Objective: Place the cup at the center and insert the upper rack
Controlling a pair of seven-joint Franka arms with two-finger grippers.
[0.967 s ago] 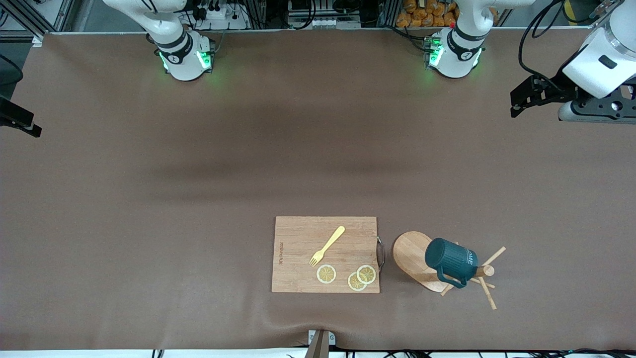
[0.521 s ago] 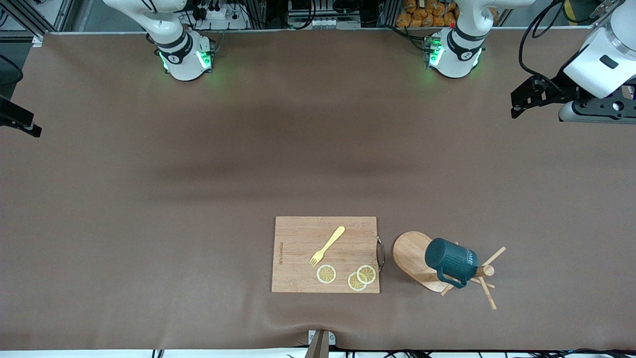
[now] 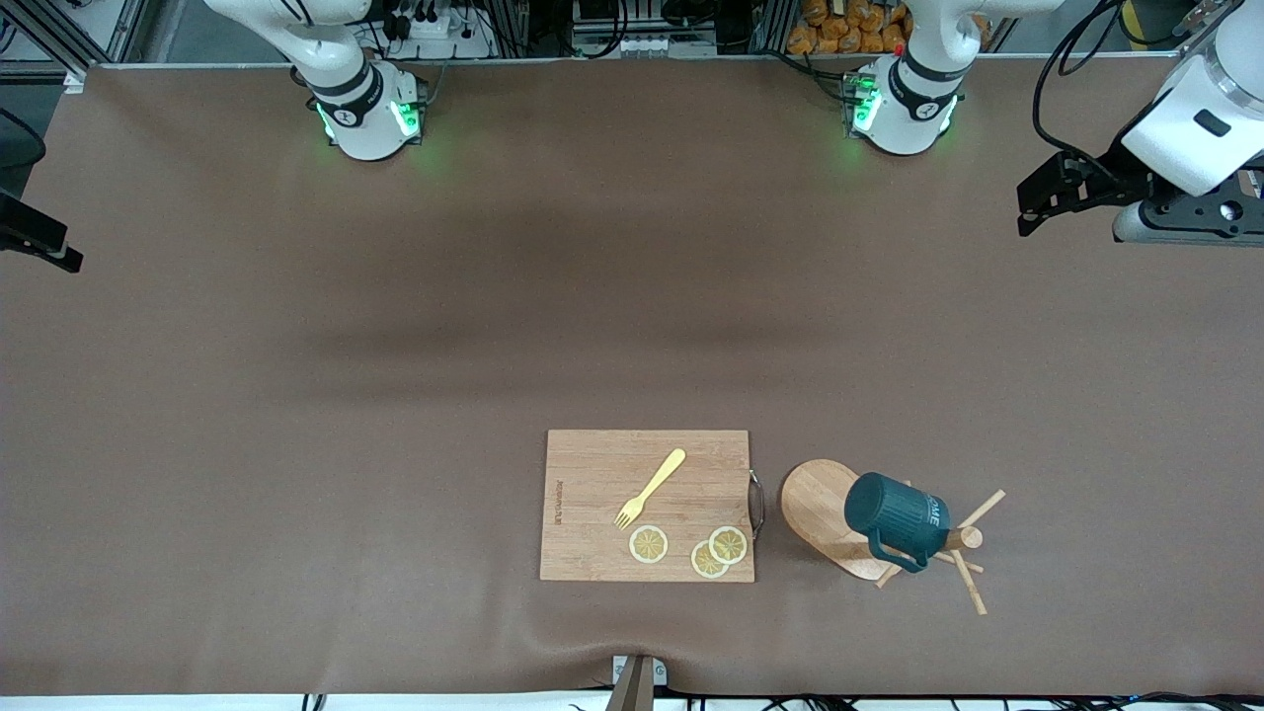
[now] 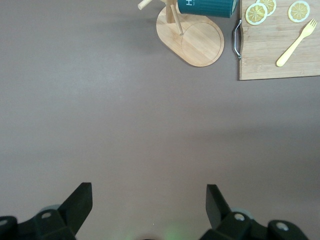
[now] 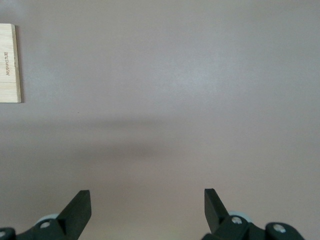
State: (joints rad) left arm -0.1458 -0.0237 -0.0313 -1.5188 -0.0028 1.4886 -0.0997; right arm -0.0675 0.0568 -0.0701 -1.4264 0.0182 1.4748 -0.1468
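Observation:
The dark teal cup (image 3: 894,515) rests on the wooden upper rack (image 3: 820,509), against its post, handle toward the front camera. The rack's post and pegs lean toward the left arm's end; I cannot tell whether it stands upright. Both sit near the front edge, beside the cutting board. They also show in the left wrist view: the cup (image 4: 207,7) and the rack (image 4: 199,44). My left gripper (image 3: 1029,205) is open and empty, high over the table's left arm end; it also shows in its wrist view (image 4: 149,201). My right gripper (image 5: 145,202) is open and empty at the other end (image 3: 44,247).
A rectangular wooden cutting board (image 3: 592,513) lies near the front edge, carrying a yellow fork (image 3: 650,489) and three lemon slices (image 3: 649,544). Its metal handle (image 3: 757,504) faces the rack. The brown mat (image 3: 494,326) covers the table.
Nothing has moved.

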